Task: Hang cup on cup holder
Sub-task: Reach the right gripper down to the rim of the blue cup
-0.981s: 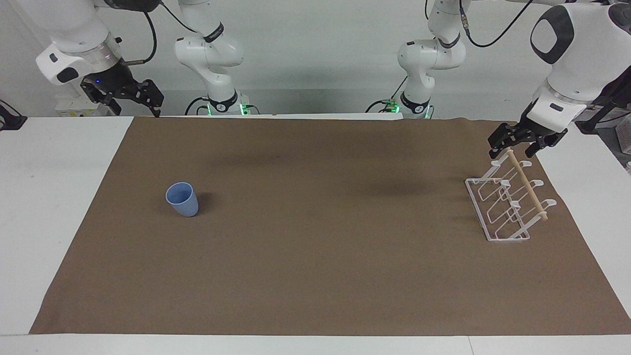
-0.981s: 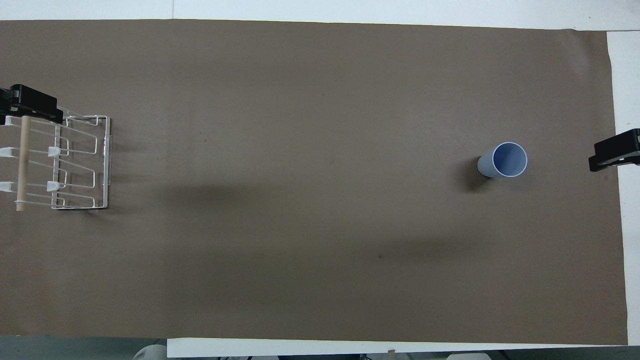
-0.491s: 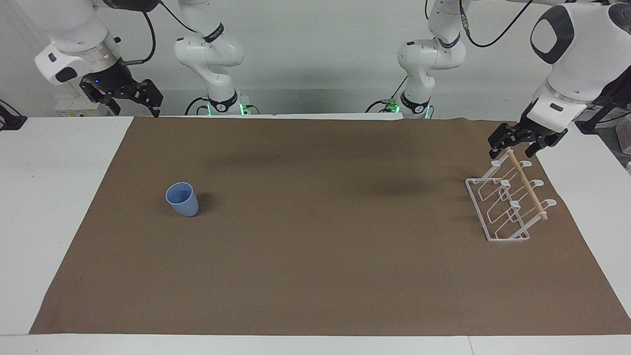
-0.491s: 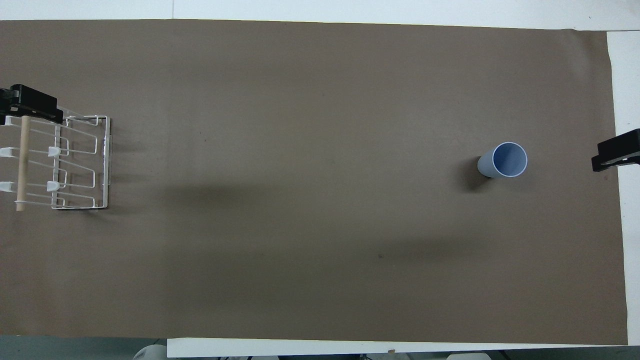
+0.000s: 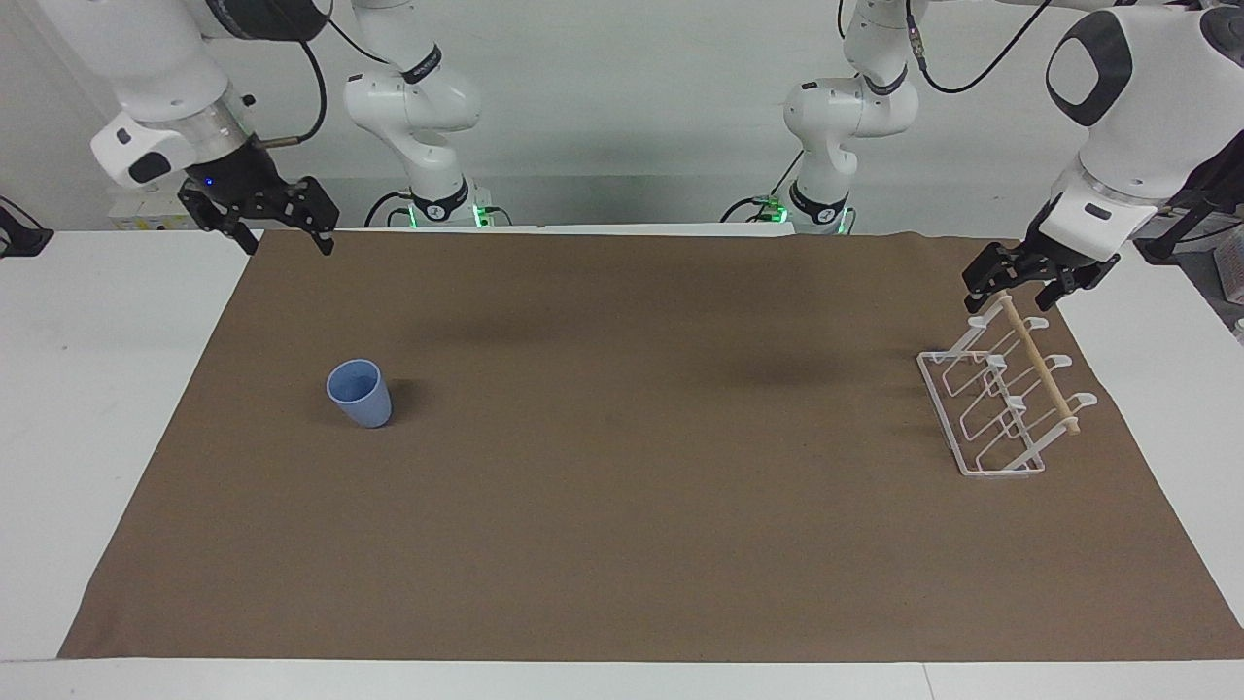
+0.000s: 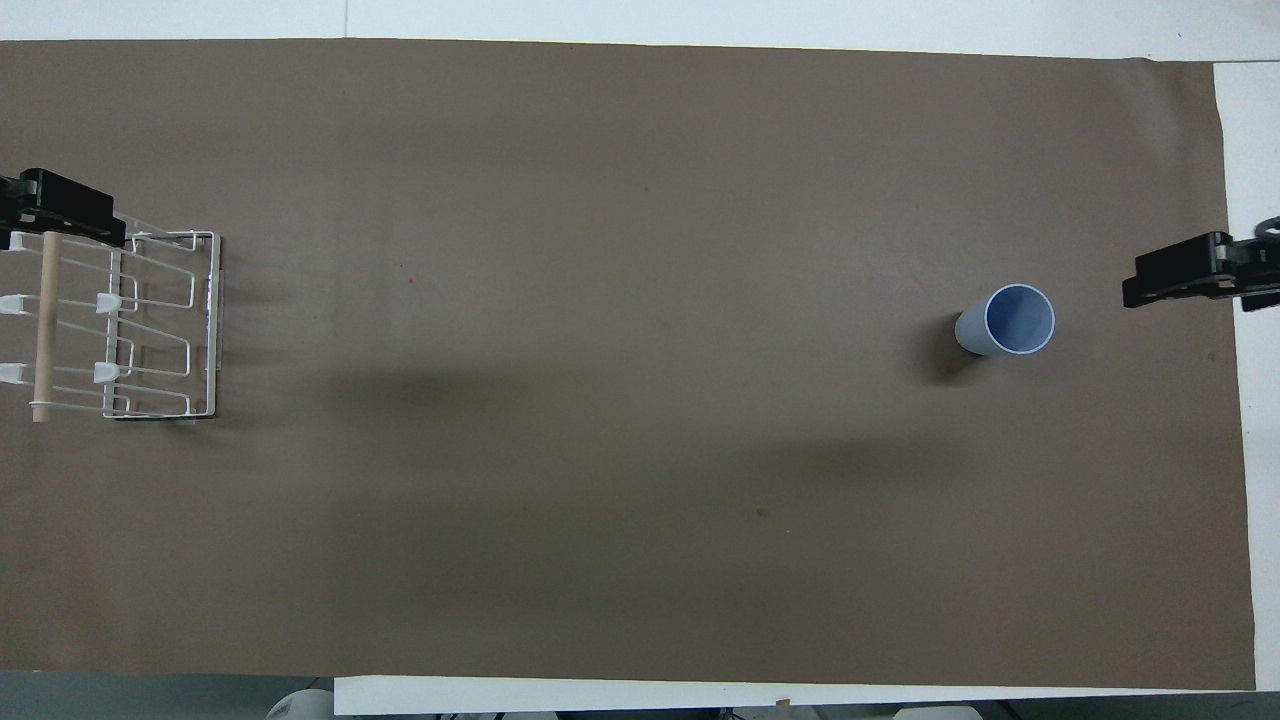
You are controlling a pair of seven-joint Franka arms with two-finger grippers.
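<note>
The light-blue cup (image 5: 360, 393) stands upright, rim up, on the brown mat toward the right arm's end; it also shows in the overhead view (image 6: 1008, 322). The white wire cup holder (image 5: 996, 413) with its wooden dowel (image 5: 1040, 367) stands toward the left arm's end, and shows in the overhead view (image 6: 130, 330). My left gripper (image 5: 1009, 297) is open and raised, its fingers high above one end of the dowel (image 6: 42, 222). My right gripper (image 5: 287, 241) (image 6: 1190, 278) is open and empty, raised over the mat's edge beside the cup.
The brown mat (image 5: 622, 544) covers most of the white table (image 5: 87, 437). Two arm bases (image 5: 437, 204) (image 5: 816, 204) stand at the robots' edge of the table.
My right gripper has moved in from the table's end toward the cup and now hangs over the mat's edge. The left gripper, the cup and the cup holder have not moved.
</note>
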